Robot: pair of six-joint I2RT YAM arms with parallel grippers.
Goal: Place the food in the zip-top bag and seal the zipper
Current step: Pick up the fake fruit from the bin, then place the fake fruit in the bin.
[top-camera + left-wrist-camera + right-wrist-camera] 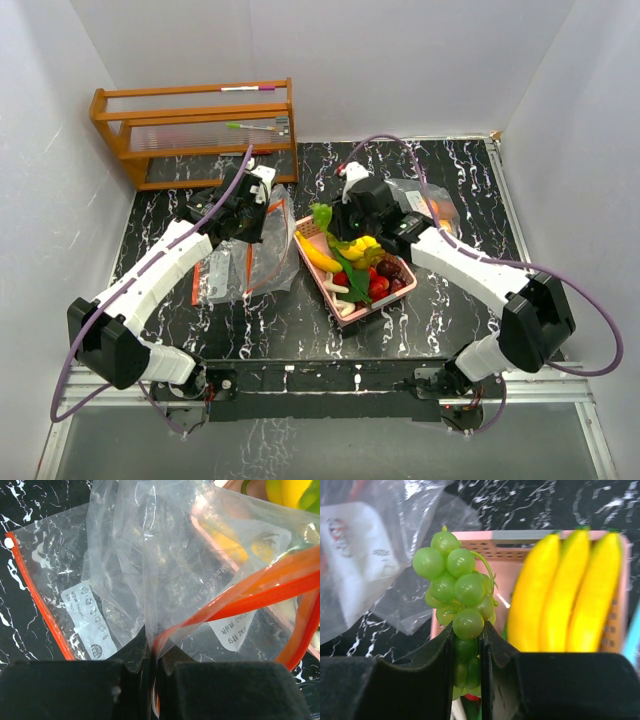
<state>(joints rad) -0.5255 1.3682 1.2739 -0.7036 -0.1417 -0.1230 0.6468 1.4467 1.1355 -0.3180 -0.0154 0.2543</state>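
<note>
My left gripper is shut on the orange zipper edge of the clear zip-top bag, holding that edge up off the table; in the left wrist view the bag fills the frame. My right gripper is opening around a green grape bunch, held above the far left corner of the pink tray. The tray holds the rest of the food: a yellow banana bunch, a second banana, red pieces, a dark plum and green leaves.
A wooden rack with pens stands at the back left. A second crumpled clear bag lies behind the right arm. The black marble table is walled in white on three sides.
</note>
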